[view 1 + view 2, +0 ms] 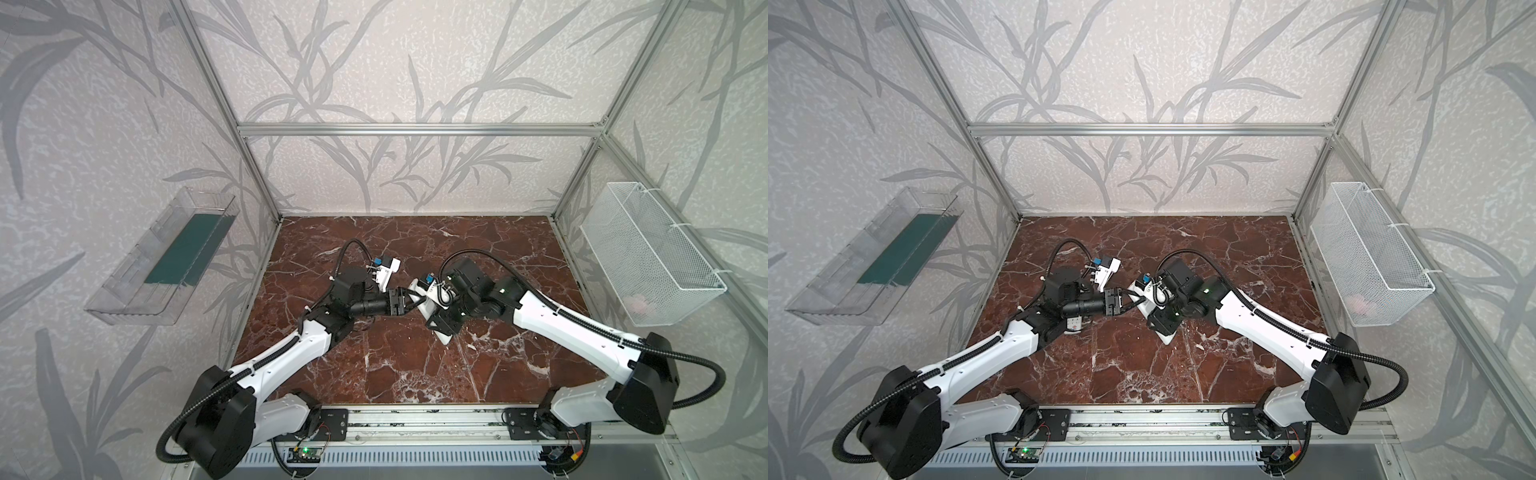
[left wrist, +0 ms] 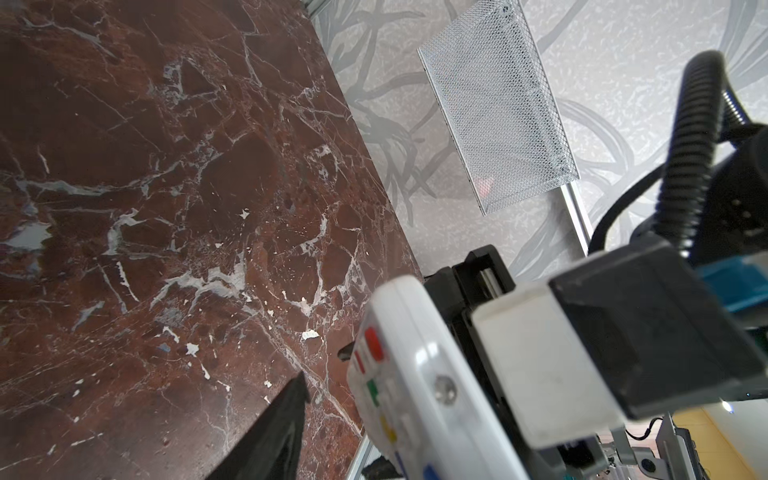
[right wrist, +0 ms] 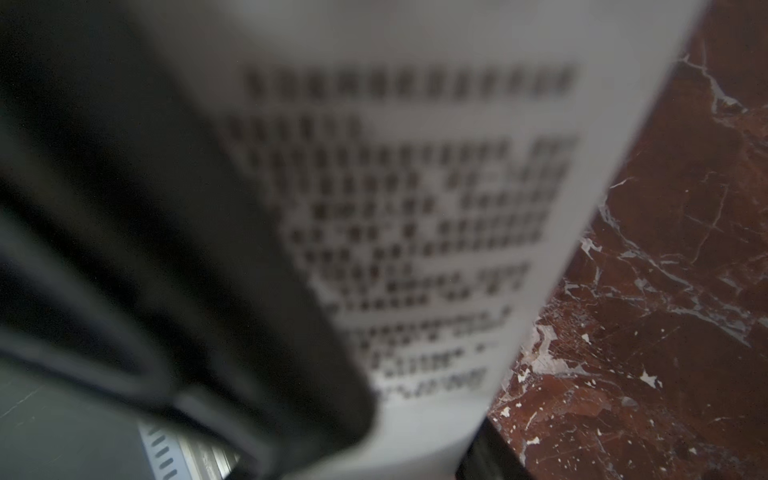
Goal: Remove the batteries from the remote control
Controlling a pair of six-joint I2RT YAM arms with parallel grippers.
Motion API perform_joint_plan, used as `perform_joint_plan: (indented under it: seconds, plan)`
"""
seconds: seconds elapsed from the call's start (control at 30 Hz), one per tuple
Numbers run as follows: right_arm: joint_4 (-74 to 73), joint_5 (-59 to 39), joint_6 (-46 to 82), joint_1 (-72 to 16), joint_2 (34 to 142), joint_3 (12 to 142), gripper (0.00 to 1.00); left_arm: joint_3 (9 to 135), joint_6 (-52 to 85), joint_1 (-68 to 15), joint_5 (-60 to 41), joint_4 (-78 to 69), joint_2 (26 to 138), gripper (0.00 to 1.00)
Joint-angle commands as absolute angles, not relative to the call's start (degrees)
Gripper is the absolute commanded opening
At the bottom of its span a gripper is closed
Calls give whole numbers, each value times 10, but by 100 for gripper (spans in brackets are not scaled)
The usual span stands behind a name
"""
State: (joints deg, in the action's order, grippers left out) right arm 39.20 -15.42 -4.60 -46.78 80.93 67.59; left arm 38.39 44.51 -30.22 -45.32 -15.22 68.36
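Red marble tabletop (image 1: 415, 374), right gripper (image 1: 438, 322) clamping white remote (image 1: 427, 311), left gripper (image 1: 419, 303) part-open beside its end

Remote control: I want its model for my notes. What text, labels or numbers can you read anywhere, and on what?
Back of the remote control, right wrist view: printed block of several lines, too blurred to read.
Its coloured buttons, left wrist view: no readable marks.
Elsewhere: none legible.

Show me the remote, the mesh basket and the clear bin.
remote (image 2: 415, 332): left wrist view, white side edge.
basket (image 1: 648, 257): in a top view, mesh wall.
bin (image 1: 124, 291): in a top view, clear wall.
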Motion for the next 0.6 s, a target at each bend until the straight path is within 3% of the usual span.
perform_joint_plan:
  seconds: [0.0,0.37,0.57]
  plan:
    - [394,-154,-63,-478,804,694,31,382,435,-300,-445,-152,690,58]
    - [416,-62,-111,-513,826,703,34,378,459,-293,-455,-180,707,34]
    - [410,-44,-100,-514,834,703,52,369,474,-292,-460,-200,710,13]
